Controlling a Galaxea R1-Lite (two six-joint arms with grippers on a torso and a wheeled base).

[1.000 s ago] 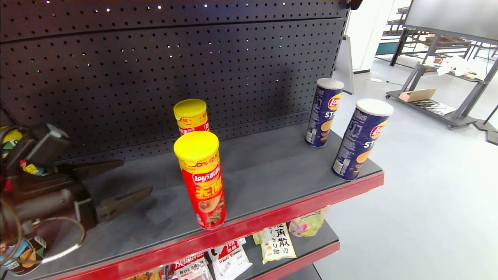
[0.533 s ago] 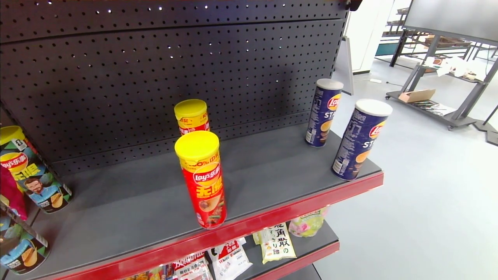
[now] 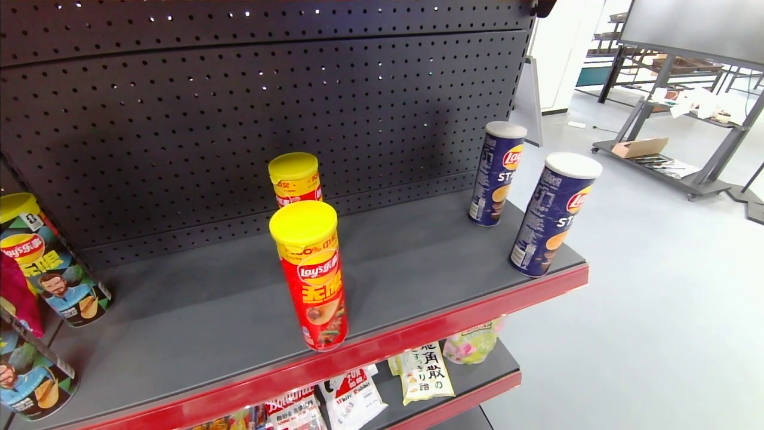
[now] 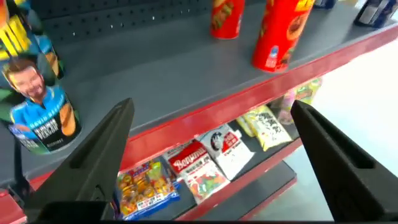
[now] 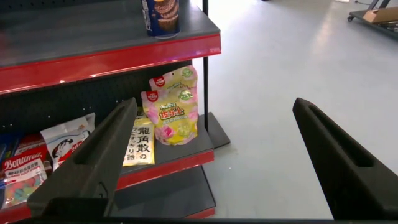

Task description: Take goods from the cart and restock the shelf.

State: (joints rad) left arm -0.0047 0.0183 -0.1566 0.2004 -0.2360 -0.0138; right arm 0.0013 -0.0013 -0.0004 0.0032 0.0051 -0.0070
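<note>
Black pegboard (image 3: 239, 89) backed the grey shelf (image 3: 197, 310) with its red front edge. Both claws gaped wide and held nothing: the left gripper (image 4: 211, 109) hung before that edge, the right gripper (image 5: 214, 106) before the snack bags (image 5: 168, 106) on the tier beneath. Two red cans (image 3: 310, 280) stood upright mid-shelf, one behind the other. Two blue cans (image 3: 555, 215) stood near the right end, and green-and-blue cans (image 3: 54, 269) stood at the left.

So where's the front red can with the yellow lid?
In the head view the tall red chip can with the yellow lid stands upright mid-shelf by the red front edge, just in front of a second red can.
</note>
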